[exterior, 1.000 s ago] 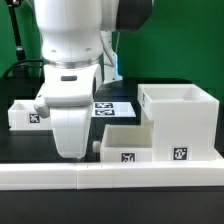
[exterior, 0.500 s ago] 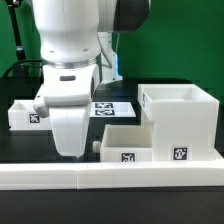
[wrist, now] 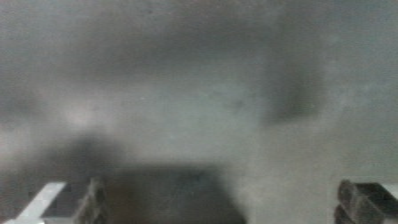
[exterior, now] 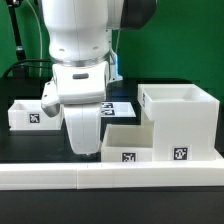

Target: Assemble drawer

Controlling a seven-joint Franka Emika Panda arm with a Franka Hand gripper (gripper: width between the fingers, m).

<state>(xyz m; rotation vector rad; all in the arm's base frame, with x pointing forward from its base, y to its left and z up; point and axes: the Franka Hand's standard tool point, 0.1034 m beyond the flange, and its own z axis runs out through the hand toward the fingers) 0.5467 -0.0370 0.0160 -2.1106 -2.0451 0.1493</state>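
Observation:
The drawer lies in three white parts in the exterior view. The tall casing [exterior: 180,125] stands at the right, open side up. One shallow tray [exterior: 128,143] sits against its left side. The second tray [exterior: 28,113] is at the far left, partly hidden by the arm. Each part carries a black-and-white tag. My gripper [exterior: 85,148] hangs low over the black table, just left of the middle tray and close to its left wall. The wrist view is blurred grey. It shows my two fingers [wrist: 71,205] far apart with nothing between them, so the gripper [wrist: 222,205] is open.
A long low white rail [exterior: 110,175] runs along the front edge of the table. The marker board [exterior: 122,108] lies flat behind the middle tray, partly hidden by the arm. A green wall and dark cables stand at the back.
The arm and gripper have shifted toward the exterior view's right, closer to the middle tray. The drawer parts have not moved.

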